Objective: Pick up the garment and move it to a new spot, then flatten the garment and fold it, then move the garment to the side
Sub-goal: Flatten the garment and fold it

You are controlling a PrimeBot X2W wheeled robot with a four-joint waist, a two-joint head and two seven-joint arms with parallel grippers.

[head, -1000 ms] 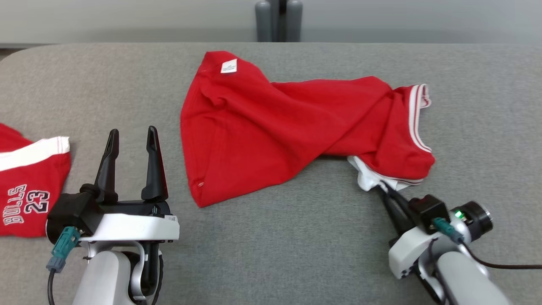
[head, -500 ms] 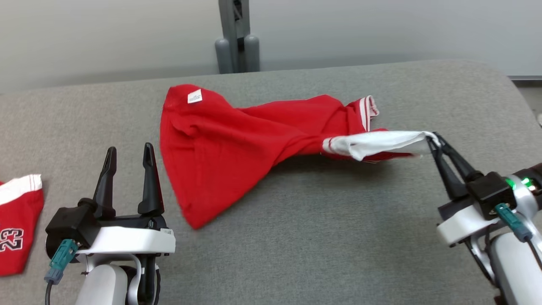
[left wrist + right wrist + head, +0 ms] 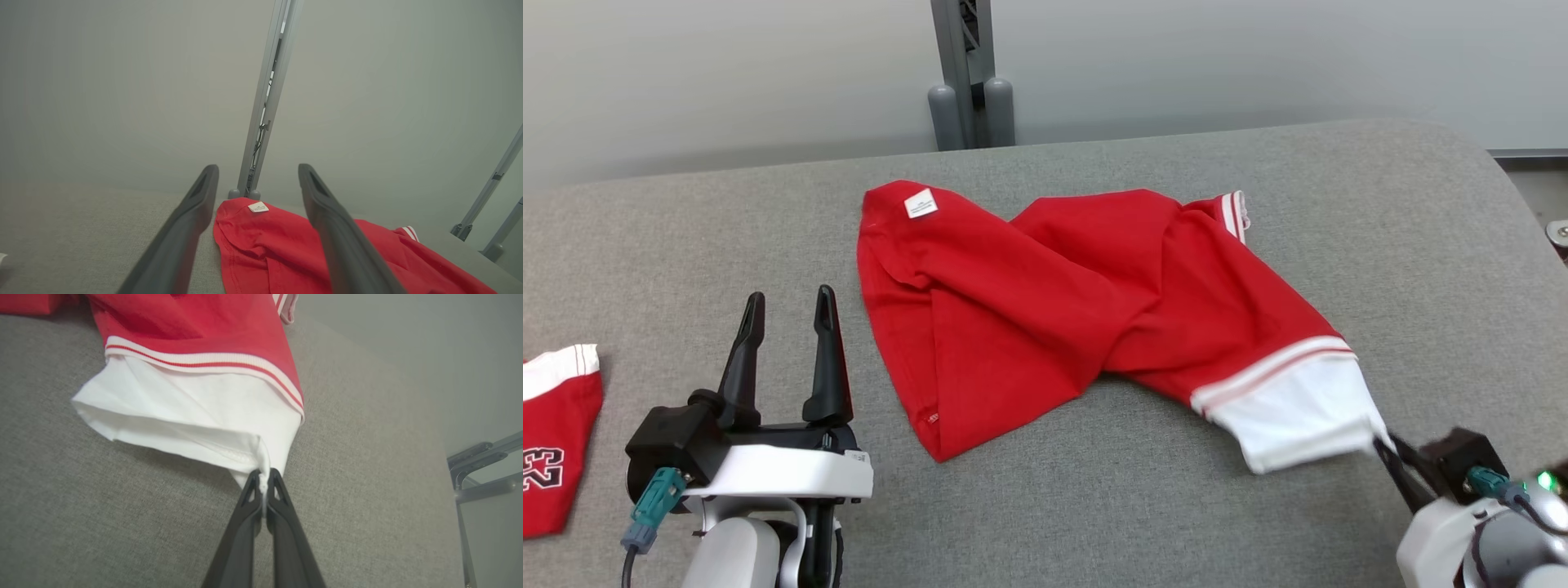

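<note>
right jaws low, clamped on garment | left jaws upright, apart

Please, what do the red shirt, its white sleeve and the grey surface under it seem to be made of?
Shirt: soft matte knit, perhaps cotton or a blend; it creases limply. Sleeve: thin white jersey, matte, below a ribbed striped band. Surface: grey woven cloth, matte; coarse weave shows in the right wrist view.

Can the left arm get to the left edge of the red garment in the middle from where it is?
Probably yes. The left gripper is open beside the red garment, with only bare grey table between them. The right gripper pinches the white sleeve at the other end.
</note>
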